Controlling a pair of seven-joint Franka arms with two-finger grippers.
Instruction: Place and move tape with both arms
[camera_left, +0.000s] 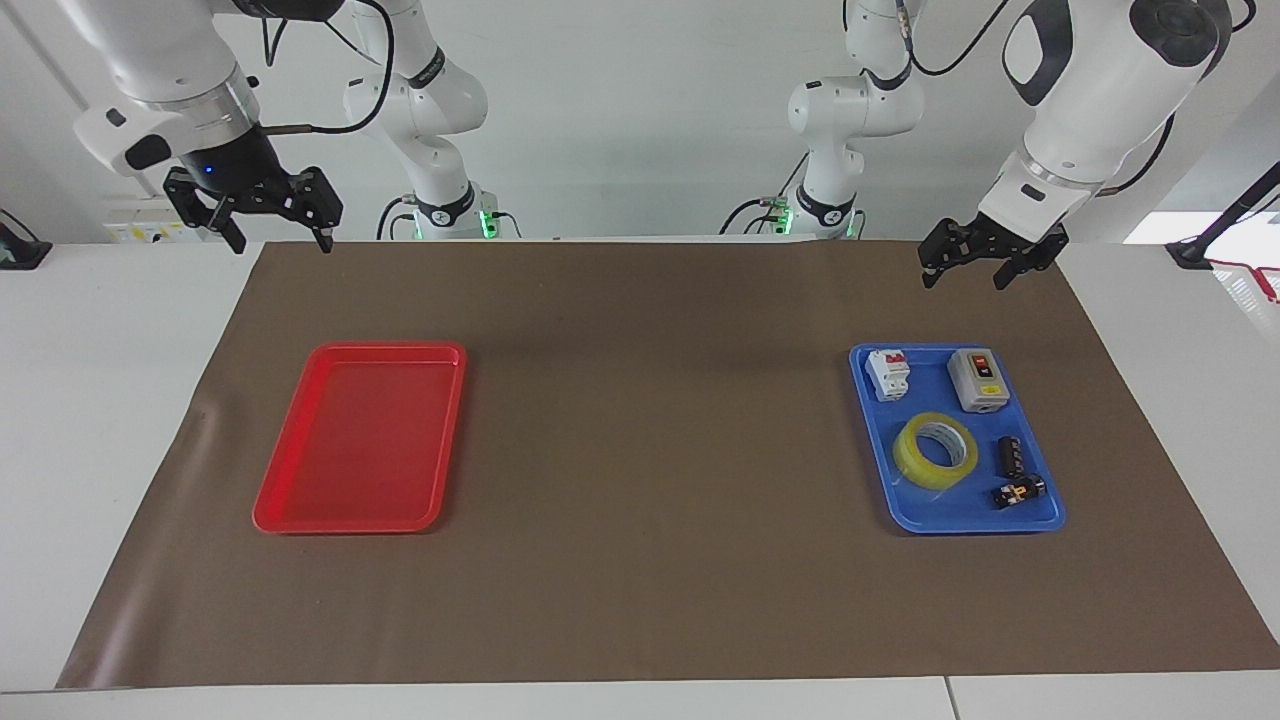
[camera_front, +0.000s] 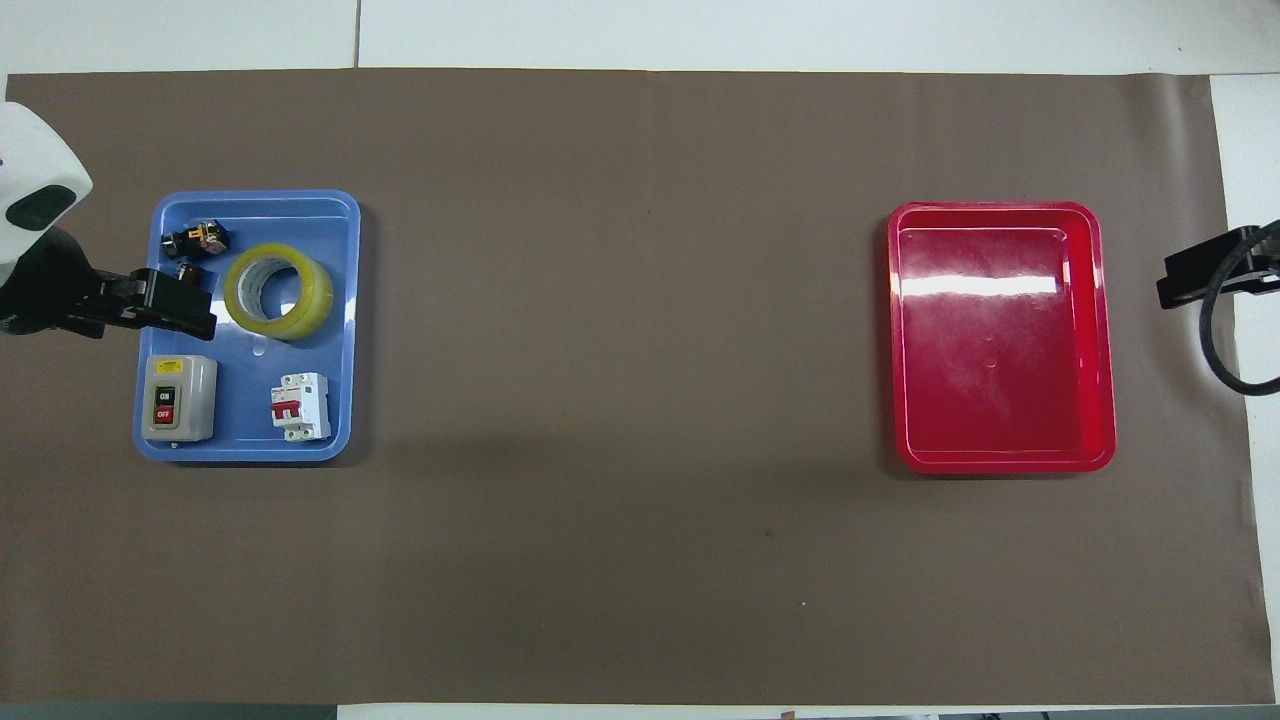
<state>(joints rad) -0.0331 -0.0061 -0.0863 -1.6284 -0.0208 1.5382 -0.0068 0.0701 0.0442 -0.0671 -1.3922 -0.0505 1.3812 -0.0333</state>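
Note:
The tape (camera_left: 935, 450), a yellow translucent roll with a white core, lies flat in the blue tray (camera_left: 1040, 515) at the left arm's end of the table; it also shows in the overhead view (camera_front: 278, 290). My left gripper (camera_left: 962, 282) hangs open and empty in the air above the brown mat by the blue tray, well clear of the tape. In the overhead view, the left gripper (camera_front: 185, 310) overlaps the tray's edge. My right gripper (camera_left: 282, 245) hangs open and empty above the mat's edge at the right arm's end, and its edge shows in the overhead view (camera_front: 1200, 275).
The blue tray also holds a grey switch box (camera_left: 978, 380), a white circuit breaker (camera_left: 888, 373) and two small black parts (camera_left: 1012, 455). An empty red tray (camera_left: 300, 520) lies at the right arm's end. A brown mat (camera_left: 650, 450) covers the table.

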